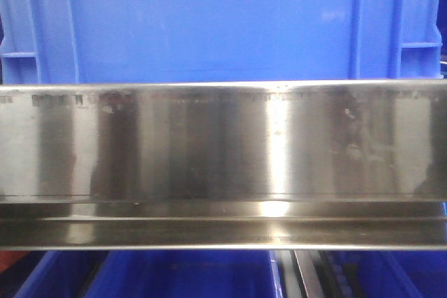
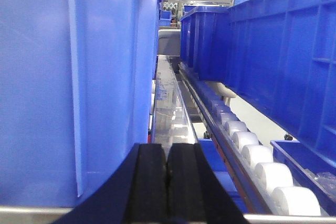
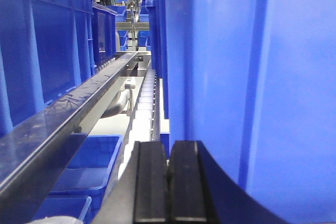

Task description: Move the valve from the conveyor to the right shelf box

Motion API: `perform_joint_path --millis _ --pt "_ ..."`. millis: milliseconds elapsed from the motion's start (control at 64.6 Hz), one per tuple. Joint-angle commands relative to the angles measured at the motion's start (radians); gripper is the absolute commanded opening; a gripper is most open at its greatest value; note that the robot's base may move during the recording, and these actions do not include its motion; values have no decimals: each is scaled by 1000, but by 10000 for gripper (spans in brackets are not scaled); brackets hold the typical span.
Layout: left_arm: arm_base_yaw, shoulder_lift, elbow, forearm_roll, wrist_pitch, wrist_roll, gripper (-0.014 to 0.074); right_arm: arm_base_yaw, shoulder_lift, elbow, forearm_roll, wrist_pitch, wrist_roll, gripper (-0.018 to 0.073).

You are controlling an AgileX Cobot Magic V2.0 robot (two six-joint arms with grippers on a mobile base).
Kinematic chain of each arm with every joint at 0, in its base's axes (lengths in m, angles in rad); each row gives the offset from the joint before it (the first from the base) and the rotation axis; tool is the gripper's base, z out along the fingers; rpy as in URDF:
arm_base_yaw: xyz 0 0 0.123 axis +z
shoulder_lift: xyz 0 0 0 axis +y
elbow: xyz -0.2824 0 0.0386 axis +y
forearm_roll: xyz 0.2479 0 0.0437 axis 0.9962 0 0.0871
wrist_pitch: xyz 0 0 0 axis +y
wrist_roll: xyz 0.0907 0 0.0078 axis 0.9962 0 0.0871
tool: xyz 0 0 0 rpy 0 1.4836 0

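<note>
Front view: we see a blue crate (image 1: 209, 22) behind a brushed steel rail (image 1: 223, 144); no valve or conveyor belt visible.

Left wrist view: our left gripper (image 2: 168, 174) has its black pads pressed together, holding nothing. A blue bin wall (image 2: 73, 77) stands alongside, white rollers (image 2: 262, 161) to the right.

Right wrist view: our right gripper (image 3: 168, 182) is likewise closed and empty, beside a blue box (image 3: 252, 77). We cannot find the valve in any view.

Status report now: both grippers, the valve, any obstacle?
Left gripper shut, empty. Right gripper shut, empty. Valve not in view. Blue boxes close beside both.
</note>
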Motion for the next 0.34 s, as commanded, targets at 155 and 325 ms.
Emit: perform_joint_path --millis 155,325 --pt "4 -5 -1 -7 -22 0 -111 -5 -3 3 -8 -32 3 -162" --pt "4 -5 -1 -7 -22 0 -111 -5 -3 3 -8 -32 3 -162"
